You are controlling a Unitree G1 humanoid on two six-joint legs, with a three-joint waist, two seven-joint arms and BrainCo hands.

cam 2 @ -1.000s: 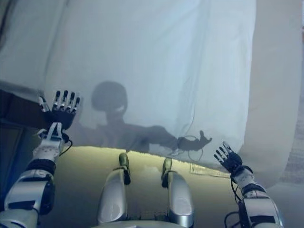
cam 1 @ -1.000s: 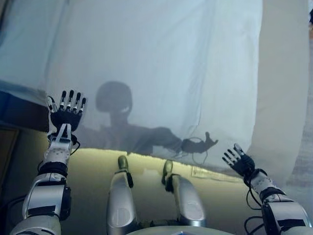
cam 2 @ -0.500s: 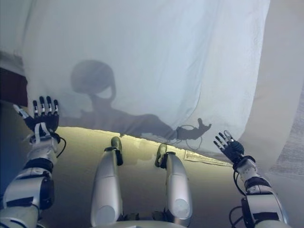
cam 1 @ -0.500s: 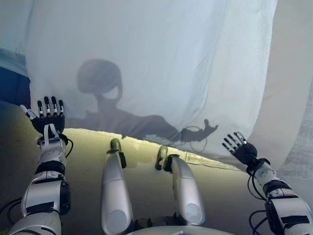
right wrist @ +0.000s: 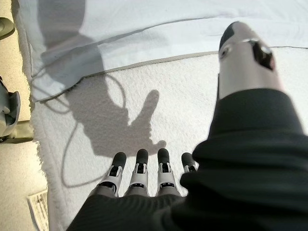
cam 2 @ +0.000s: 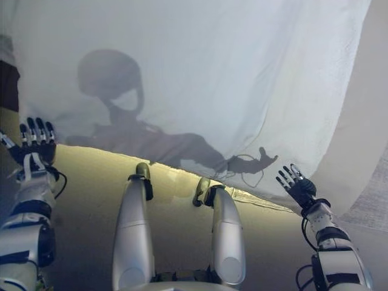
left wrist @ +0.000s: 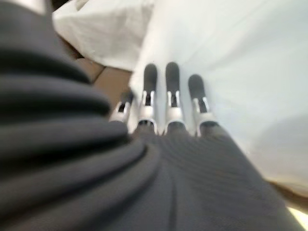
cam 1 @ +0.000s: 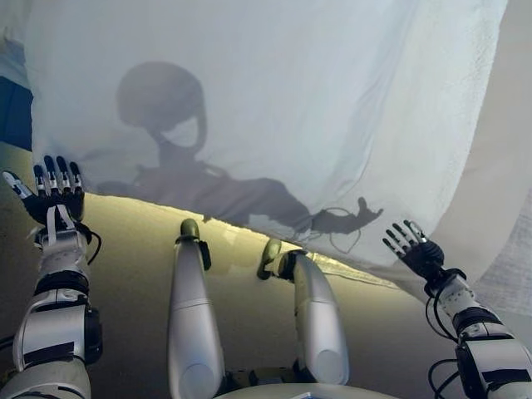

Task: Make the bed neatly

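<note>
A white sheet (cam 1: 299,91) lies spread over the bed and hangs over its near edge. It also shows in the left wrist view (left wrist: 250,72) and the right wrist view (right wrist: 144,29). A thicker white cover (right wrist: 183,110) lies under the sheet's edge at the right. My left hand (cam 1: 55,198) is open with straight fingers, held up at the sheet's left corner, holding nothing. My right hand (cam 1: 418,251) is open with spread fingers, just off the sheet's lower right edge, holding nothing.
The floor glows yellowish below the sheet's hem. A white pillow or bunched cloth (left wrist: 106,33) lies beyond the left hand. A small label (right wrist: 38,211) hangs at the bed's edge. Grey floor (cam 1: 515,274) shows at far right.
The whole picture has shifted up, so the camera moved. My left hand is still at the sheet's left corner and shows further left. My right hand stays open beside the edge.
</note>
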